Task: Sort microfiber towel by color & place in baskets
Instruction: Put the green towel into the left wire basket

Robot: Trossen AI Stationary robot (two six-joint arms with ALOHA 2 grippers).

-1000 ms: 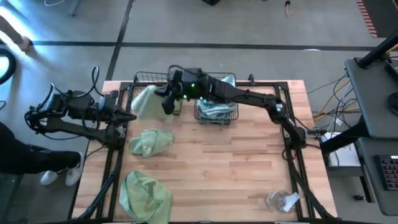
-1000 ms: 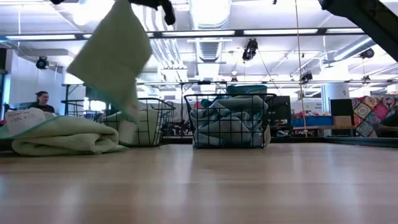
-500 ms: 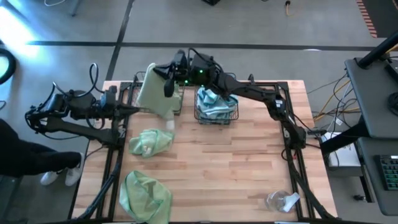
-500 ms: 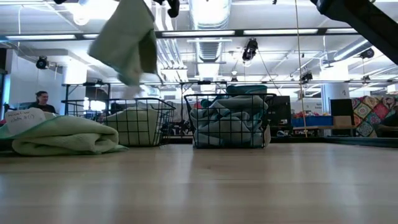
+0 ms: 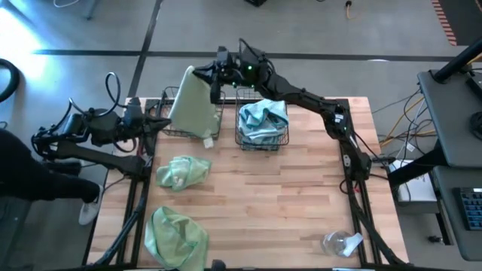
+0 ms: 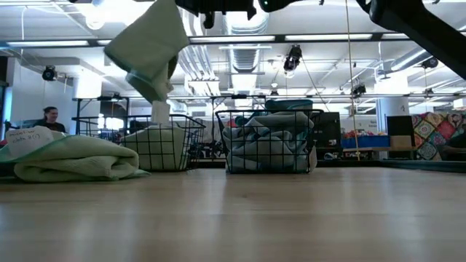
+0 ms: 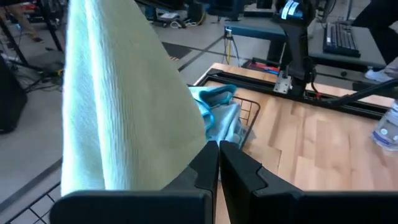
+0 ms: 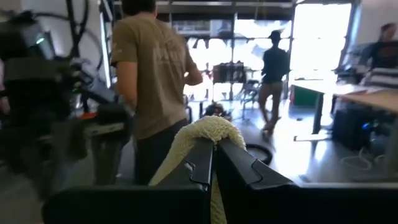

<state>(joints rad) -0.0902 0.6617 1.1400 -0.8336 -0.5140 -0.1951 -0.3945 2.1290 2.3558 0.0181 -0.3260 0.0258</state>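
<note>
Near desk edge: two green towels [image 5: 179,236] lying crumpled, one [image 5: 182,172] farther in; soft, limp, best pinched at a corner or fold.
Left gripper [image 7: 219,163]: fingers pressed together, empty, parked at the left desk edge.
Right gripper [image 8: 214,163]: clamped on a hanging green towel [image 5: 191,109], above the left basket [image 6: 162,142].
Right basket [image 5: 263,138]: full of blue towels.
Hidden: left basket mostly covered from above; contents hard to judge.
</note>
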